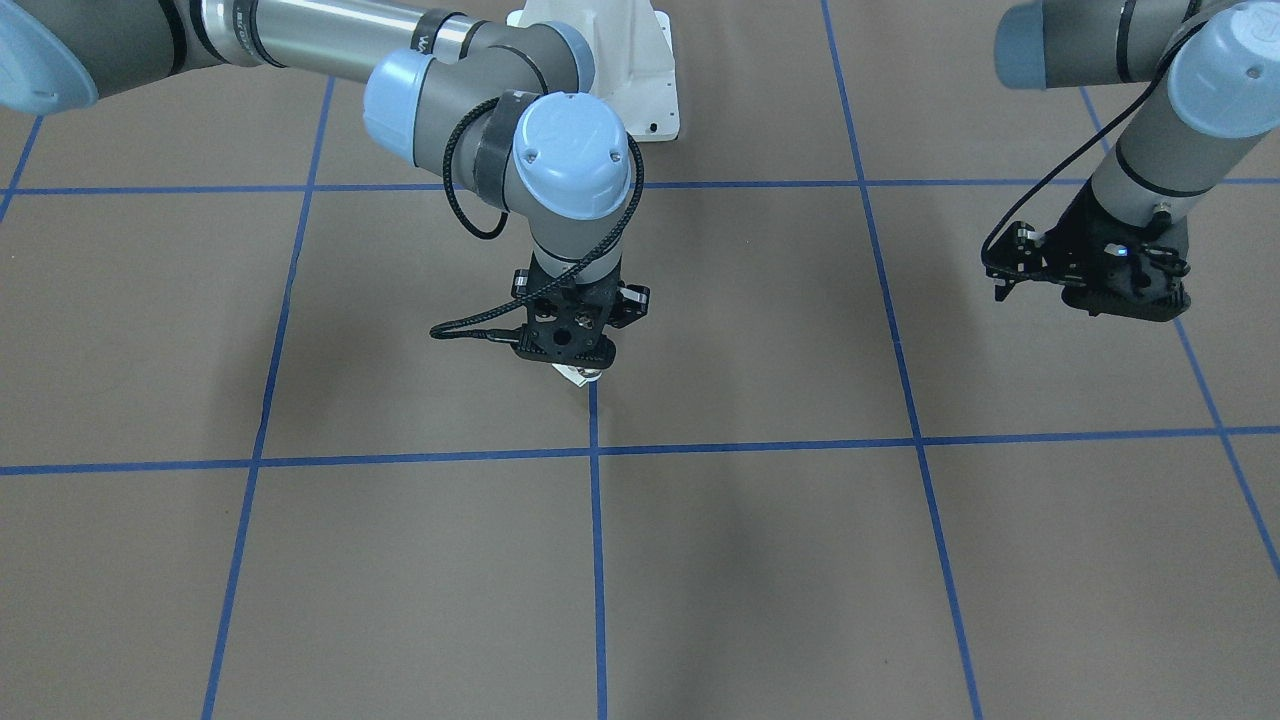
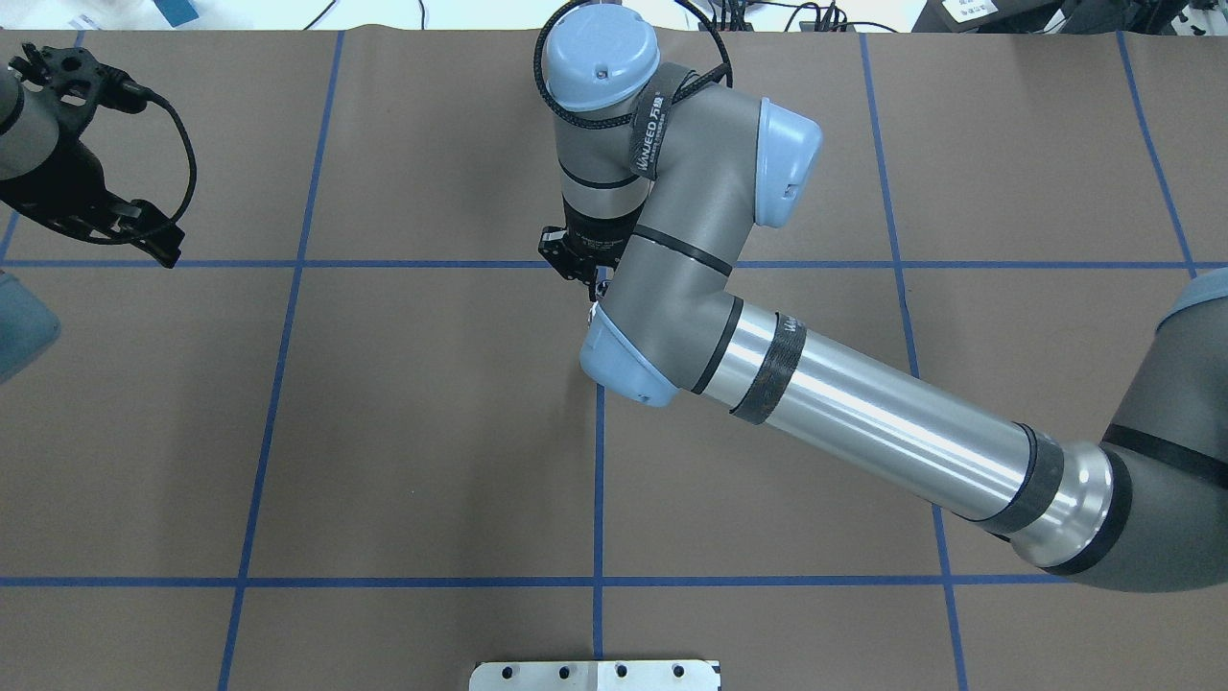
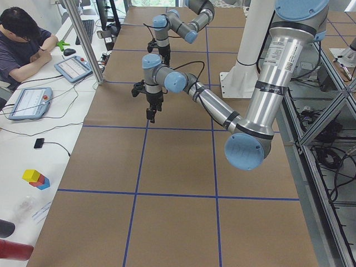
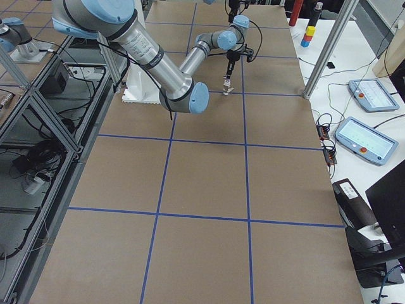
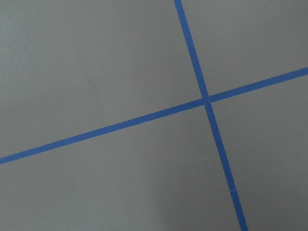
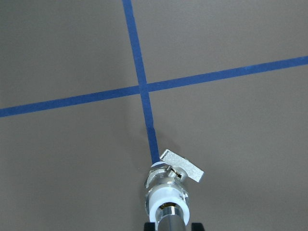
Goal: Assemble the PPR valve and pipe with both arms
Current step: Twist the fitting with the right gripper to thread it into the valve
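Closest to my right wrist camera, the pipe shows as a short, shiny grey stub with a smooth round barrel. The right gripper has its black skeletal jaws closed narrowly on either side of it. The stub runs into the white plastic collar of the PPR valve, whose metal middle carries a flat, pale rectangular lever jutting to one side. The valve points down over a strip of blue tape, a little short of where two strips cross. I cannot tell whether it touches the surface, a matte brown sheet gridded with that tape. Well apart, the left gripper hovers tilted above the sheet, and its jaws are wide open. Farthest off stands the white metal pedestal.
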